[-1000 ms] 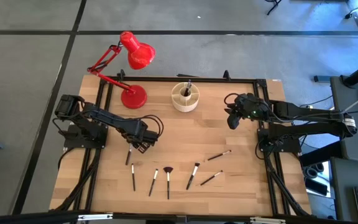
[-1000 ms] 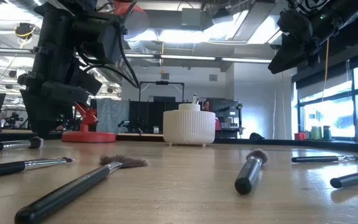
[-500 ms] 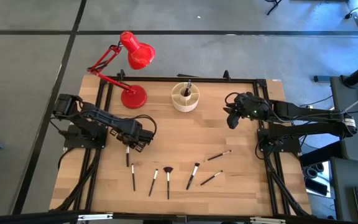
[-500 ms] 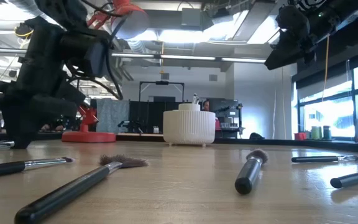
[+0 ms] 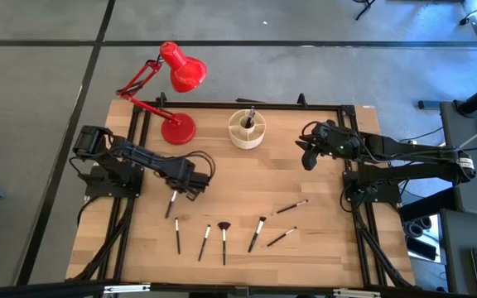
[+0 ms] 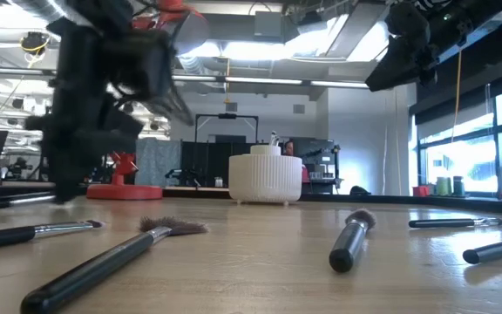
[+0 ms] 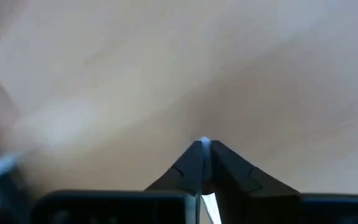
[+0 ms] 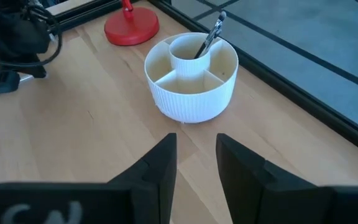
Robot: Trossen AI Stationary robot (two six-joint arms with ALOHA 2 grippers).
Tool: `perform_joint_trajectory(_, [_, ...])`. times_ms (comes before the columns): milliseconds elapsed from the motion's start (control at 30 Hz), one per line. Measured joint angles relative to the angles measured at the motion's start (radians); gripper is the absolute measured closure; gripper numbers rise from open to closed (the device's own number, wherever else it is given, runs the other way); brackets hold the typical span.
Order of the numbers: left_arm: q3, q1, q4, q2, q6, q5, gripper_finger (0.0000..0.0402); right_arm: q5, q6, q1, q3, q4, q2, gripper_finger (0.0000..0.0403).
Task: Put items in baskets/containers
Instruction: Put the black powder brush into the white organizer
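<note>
My left claw [image 5: 175,196] pinches a brush [image 5: 171,207] left-front of the cup [image 5: 247,129]; right claw [image 5: 308,156] part open, beside it. One brush [image 8: 209,37] in, six [image 5: 224,236] left on counter [image 5: 238,178].

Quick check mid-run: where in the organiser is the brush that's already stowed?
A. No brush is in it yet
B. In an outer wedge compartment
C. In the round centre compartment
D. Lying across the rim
C: in the right wrist view the brush leans in the centre tube of the organiser, and the outer wedges in sight are empty.
</note>
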Motion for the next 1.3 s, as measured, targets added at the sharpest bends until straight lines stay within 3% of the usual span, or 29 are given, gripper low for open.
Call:
perform_joint_trajectory(133, [0.099,0.004,-0.007,-0.001,0.072,-0.105,0.0387,0.0,0.009,0.0,0.0,0.0,0.0,0.0291])
perform_joint_trajectory(300, [0.254,0.003,0.036,-0.002,0.197,-0.433,0.0385,-0.002,0.038,0.0,0.0,-0.009,0.0,0.0291])
perform_joint_trajectory(400, [0.298,0.005,0.202,-0.005,0.362,-0.663,0.0385,-0.009,0.065,0.0,0.0,-0.034,0.0,0.0291])
perform_joint_trajectory(500, [0.3,0.024,0.467,-0.005,0.603,-0.78,0.0388,-0.008,0.087,0.0,0.0,-0.071,0.0,0.0291])
perform_joint_trajectory(700, [0.297,0.105,0.922,0.004,1.015,-0.777,0.0387,-0.001,0.105,0.001,0.0,-0.109,0.0,0.0291])
perform_joint_trajectory(867, [0.297,0.194,1.168,0.003,1.179,-0.766,0.0389,0.0,0.102,0.001,0.0,-0.114,0.0,0.0291])
perform_joint_trajectory(1067, [0.297,0.301,1.197,0.039,1.15,-0.589,0.0387,0.0,0.091,0.001,0.0,-0.114,0.0,0.0291])
perform_joint_trajectory(1300, [0.297,0.356,1.196,0.112,1.138,-0.598,0.0388,0.0,0.087,0.001,0.0,-0.114,0.0,0.0291])
